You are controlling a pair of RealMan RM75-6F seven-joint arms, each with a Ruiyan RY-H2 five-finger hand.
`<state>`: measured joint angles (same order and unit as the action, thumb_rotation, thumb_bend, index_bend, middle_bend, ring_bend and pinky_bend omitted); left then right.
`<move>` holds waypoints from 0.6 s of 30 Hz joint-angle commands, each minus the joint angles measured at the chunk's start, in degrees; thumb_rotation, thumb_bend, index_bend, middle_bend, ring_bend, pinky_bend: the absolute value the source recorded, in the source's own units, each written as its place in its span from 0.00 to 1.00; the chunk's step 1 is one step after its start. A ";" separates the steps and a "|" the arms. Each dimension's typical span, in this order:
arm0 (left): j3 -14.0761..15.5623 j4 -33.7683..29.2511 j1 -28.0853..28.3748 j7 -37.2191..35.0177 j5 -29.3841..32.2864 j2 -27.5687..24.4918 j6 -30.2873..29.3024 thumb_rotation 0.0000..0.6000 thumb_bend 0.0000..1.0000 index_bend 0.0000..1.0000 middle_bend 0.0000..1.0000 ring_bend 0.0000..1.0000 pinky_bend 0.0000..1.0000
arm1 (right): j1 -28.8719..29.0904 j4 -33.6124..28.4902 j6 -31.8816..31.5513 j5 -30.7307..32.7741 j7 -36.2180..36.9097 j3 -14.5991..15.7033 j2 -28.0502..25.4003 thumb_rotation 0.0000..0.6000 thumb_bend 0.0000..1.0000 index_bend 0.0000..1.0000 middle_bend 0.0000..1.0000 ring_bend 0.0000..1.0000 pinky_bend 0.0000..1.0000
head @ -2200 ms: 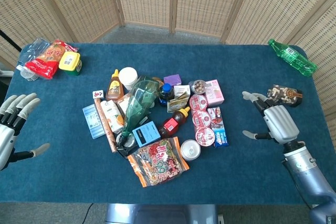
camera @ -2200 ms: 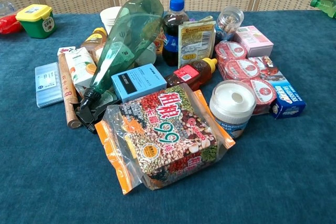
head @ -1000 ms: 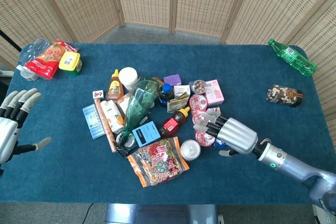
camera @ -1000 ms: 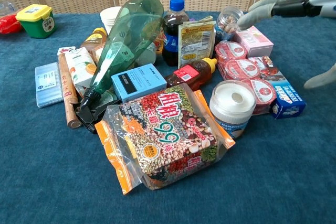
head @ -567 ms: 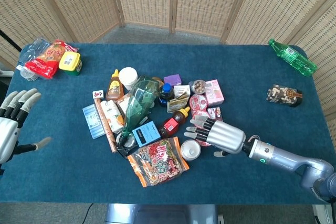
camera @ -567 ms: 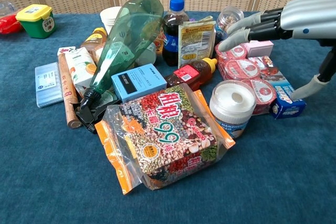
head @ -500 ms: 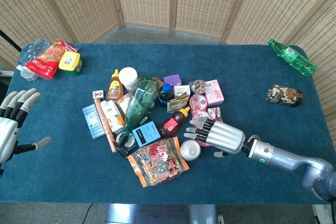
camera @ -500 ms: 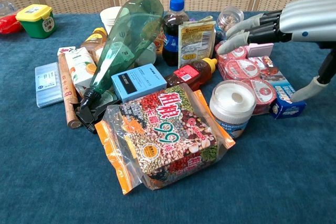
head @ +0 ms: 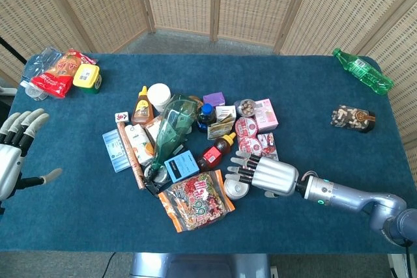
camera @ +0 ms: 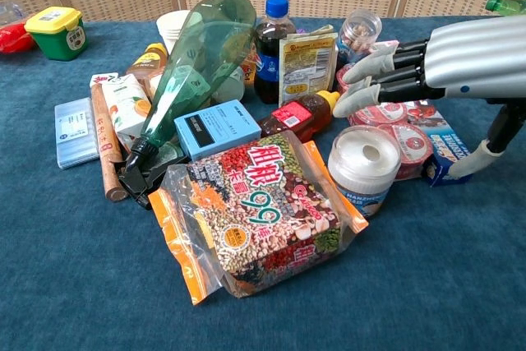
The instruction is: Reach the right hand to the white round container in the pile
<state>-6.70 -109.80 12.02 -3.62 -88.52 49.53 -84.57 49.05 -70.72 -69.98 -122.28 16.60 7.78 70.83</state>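
Two hands: the right hand reached into the pile and the left hand sat at the table's left edge.
Right hand: its fingers were stretched out flat and spread, holding nothing; in the chest view they hung just above the white round container, and contact could not be told.
Left hand: fingers apart and pointing forward, about level, empty, well apart from the pile.
White round container: stood upright at the near right edge of the pile, just beside the bag of mixed grains and in front of the red-lidded cups.
Neighbours: a green plastic bottle lay tilted across the pile; a blue box lay behind the bag.
Table: covered in blue cloth.
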 commanded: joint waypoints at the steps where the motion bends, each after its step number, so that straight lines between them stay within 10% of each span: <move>1: -0.02 -0.04 0.00 0.02 -0.09 -0.02 -0.06 1.00 0.00 0.07 0.00 0.00 0.00 | 0.15 0.60 0.12 -0.01 -1.80 0.33 0.98 1.00 0.00 0.00 0.00 0.00 0.00; 18: -0.07 -0.10 -0.03 -0.76 -0.13 -0.25 -0.07 1.00 0.00 0.07 0.00 0.00 0.00 | 1.87 -0.76 4.31 1.35 -8.63 1.78 3.22 1.00 0.00 0.03 0.00 0.00 0.00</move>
<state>-6.78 -109.89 12.00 -4.38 -88.65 49.28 -84.63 50.86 -71.42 -65.76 -120.99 8.05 9.50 74.00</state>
